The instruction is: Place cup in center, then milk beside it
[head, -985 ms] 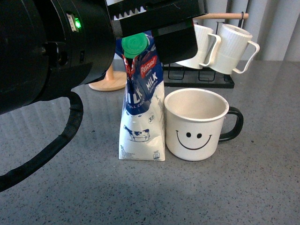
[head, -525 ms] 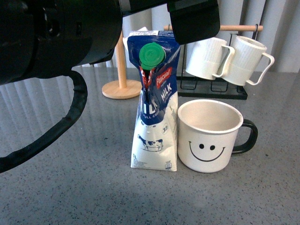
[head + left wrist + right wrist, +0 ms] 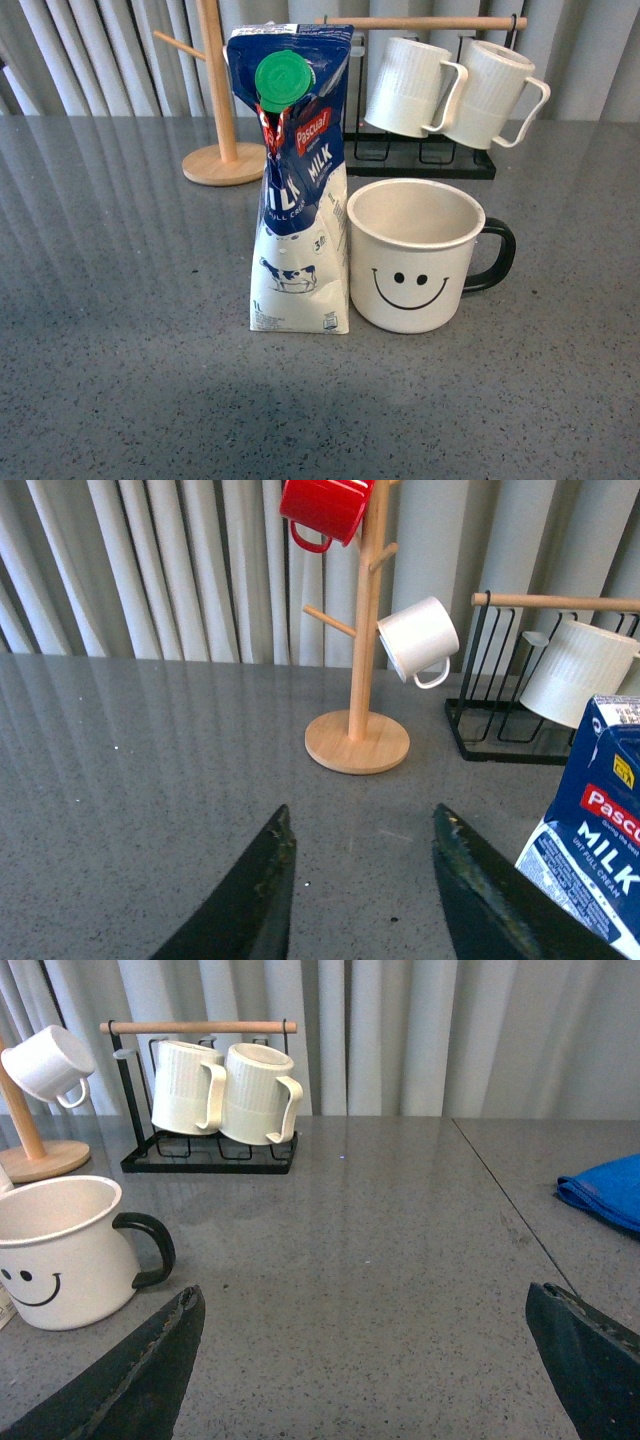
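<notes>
Smiley mug [image 3: 414,256]: stands upright mid-table, face toward the robot, black handle out to the side; inside looks empty.
Milk carton [image 3: 297,180]: upright just beside the mug, apparently touching it, green cap shut.
Placement: both look set down as asked, nothing holds them.
Left gripper [image 3: 362,885]: fingers apart, empty, near the carton.
Right gripper [image 3: 385,1365]: spread wide, empty, clear of the mug.
Rack [image 3: 420,160]: two ribbed mugs hang behind.
</notes>
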`<action>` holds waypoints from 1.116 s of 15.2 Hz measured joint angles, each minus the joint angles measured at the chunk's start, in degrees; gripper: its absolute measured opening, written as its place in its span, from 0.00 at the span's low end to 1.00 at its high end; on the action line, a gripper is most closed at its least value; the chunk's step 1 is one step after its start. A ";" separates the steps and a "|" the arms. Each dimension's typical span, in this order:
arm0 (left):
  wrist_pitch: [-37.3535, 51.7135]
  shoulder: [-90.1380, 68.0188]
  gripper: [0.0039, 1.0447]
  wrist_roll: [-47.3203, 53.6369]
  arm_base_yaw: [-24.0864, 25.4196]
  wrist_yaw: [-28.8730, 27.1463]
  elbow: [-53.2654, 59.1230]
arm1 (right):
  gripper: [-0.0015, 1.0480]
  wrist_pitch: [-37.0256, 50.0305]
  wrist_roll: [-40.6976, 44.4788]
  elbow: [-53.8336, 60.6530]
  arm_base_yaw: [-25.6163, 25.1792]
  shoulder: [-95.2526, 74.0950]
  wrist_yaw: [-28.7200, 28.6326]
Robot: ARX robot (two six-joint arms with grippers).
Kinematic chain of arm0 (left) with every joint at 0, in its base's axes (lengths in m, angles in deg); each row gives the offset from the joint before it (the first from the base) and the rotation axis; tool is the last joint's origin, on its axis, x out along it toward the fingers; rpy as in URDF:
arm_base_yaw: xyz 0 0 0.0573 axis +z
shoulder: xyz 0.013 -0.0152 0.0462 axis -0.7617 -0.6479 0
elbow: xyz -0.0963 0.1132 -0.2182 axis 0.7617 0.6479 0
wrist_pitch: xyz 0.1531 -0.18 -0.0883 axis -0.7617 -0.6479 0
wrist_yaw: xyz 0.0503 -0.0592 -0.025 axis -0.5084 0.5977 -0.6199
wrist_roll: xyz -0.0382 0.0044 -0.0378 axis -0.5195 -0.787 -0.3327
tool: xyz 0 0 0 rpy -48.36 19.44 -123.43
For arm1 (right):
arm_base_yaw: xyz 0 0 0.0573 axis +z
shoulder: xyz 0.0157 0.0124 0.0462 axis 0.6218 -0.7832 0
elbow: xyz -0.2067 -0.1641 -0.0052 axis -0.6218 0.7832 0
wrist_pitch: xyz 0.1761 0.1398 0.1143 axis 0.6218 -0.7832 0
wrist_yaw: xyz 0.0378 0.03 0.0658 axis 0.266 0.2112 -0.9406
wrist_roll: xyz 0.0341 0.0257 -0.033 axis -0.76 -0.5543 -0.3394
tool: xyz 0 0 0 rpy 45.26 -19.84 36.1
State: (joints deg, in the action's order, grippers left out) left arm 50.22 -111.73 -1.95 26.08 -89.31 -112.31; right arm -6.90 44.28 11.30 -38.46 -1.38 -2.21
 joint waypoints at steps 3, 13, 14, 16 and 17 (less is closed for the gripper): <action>0.17 8.28 0.08 0.42 6.29 7.02 7.80 | 0.94 -0.02 0.00 0.00 0.00 0.00 0.00; -11.08 31.65 0.01 0.48 23.69 24.28 19.65 | 0.94 -0.02 0.00 0.00 0.00 0.00 0.00; -12.17 32.83 0.01 0.48 23.28 24.39 19.87 | 0.94 0.00 0.00 0.00 0.00 0.00 0.00; -12.17 34.73 0.01 0.48 23.43 24.33 21.53 | 0.94 -0.02 0.00 0.00 0.00 0.00 0.00; -12.76 35.89 0.01 0.50 23.47 24.39 21.53 | 0.94 0.00 0.00 0.00 0.00 0.00 0.00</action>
State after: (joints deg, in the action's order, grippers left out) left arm 37.46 -75.84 -1.44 49.56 -64.92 -90.78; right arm -6.90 44.28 11.30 -38.46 -1.38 -2.21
